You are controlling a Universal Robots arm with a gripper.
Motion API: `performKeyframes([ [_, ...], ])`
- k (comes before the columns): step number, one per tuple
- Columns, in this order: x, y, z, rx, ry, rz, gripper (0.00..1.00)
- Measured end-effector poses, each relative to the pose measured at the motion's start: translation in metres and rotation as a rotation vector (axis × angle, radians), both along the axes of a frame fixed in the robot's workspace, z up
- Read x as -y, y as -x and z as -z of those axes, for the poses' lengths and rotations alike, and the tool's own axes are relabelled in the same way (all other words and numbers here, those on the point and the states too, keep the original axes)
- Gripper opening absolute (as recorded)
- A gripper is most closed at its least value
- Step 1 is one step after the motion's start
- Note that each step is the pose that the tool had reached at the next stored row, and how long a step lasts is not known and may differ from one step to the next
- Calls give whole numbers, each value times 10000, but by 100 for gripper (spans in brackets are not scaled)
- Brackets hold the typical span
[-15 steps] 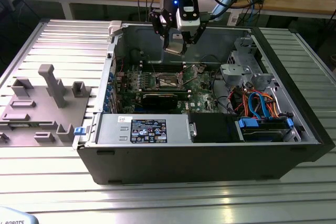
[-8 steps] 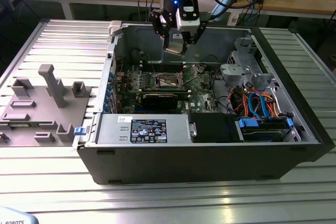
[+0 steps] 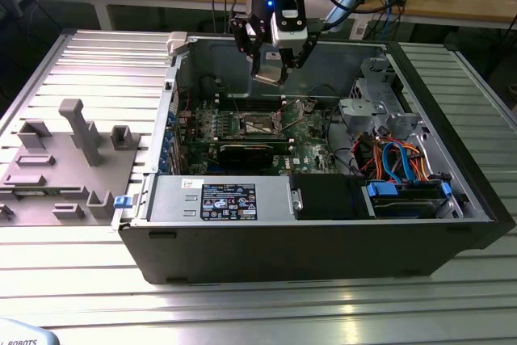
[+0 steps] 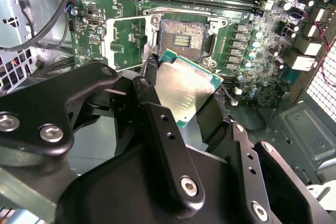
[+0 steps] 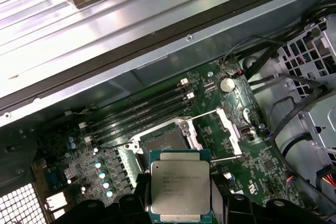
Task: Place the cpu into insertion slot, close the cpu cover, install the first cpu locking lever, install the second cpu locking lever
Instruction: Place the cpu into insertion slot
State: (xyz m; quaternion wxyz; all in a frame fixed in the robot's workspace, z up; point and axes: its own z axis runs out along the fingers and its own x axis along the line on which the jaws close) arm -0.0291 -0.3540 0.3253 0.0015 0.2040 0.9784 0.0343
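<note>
Currently: ribbed metal table (image 3: 81, 62) carries an open computer case (image 3: 323, 240), with a cluttered wooden bench (image 3: 452, 6) behind. Gripper (image 3: 271, 70) hangs over the motherboard (image 5: 262, 166), jaws parted just enough to clamp the cpu (image 5: 180, 190) by its edges. Insertion slot (image 4: 182, 38) lies bare just beyond the jaws, cpu cover (image 5: 228, 129) flipped open beside it.

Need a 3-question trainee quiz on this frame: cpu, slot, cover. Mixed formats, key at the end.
1. True or false: the cpu sits in the slot.
2. The cover is: A) shut over the slot; B) swung open beside the slot; C) lying outside the case.
3. Fill in: the gripper is shut on the ___.

Key: 1 false, it is held above the board. 2 B. 3 cpu.
</note>
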Motion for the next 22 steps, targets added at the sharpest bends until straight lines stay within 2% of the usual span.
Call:
performKeyframes([
  [22, 0, 0, 0, 0, 36, 235, 54],
])
